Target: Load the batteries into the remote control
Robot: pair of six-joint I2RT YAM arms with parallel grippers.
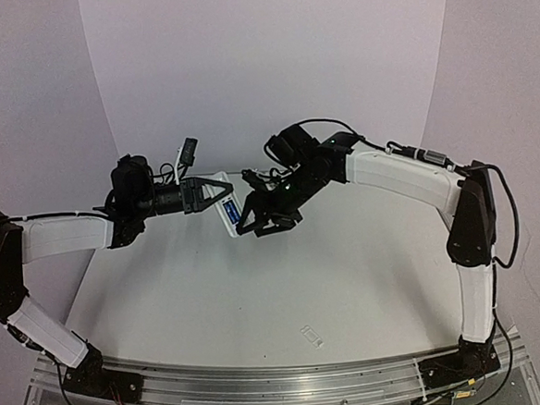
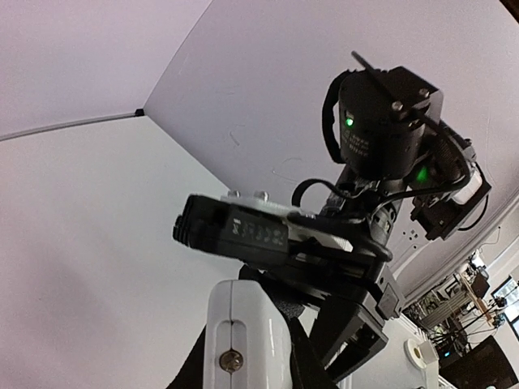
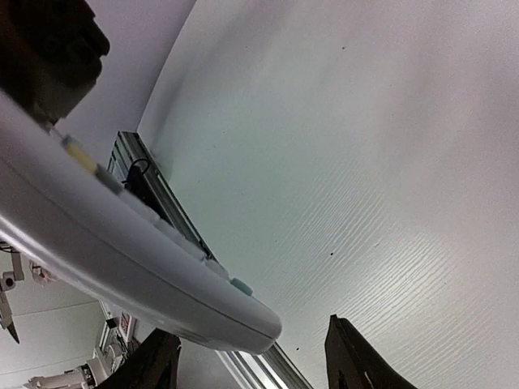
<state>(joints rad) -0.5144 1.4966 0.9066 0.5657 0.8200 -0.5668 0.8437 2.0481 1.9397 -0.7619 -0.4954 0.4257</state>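
left gripper point(image 1: 212, 195): clamped on one end of the remote control point(image 1: 227, 211), holding it in the air above the far middle of the tabletop point(image 1: 193, 300) | right gripper point(image 1: 270, 223): jaws apart, just right of the remote control, gripping nothing | small clear cover point(image 1: 311, 335): flat on the near tabletop, well apart from both

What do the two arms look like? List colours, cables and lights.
The left arm and right arm both have white link covers and black joints. The left end effector and right end effector are black with angular fingers. Thin black cables loop along the right arm, and green lights glow on its wrist housing.
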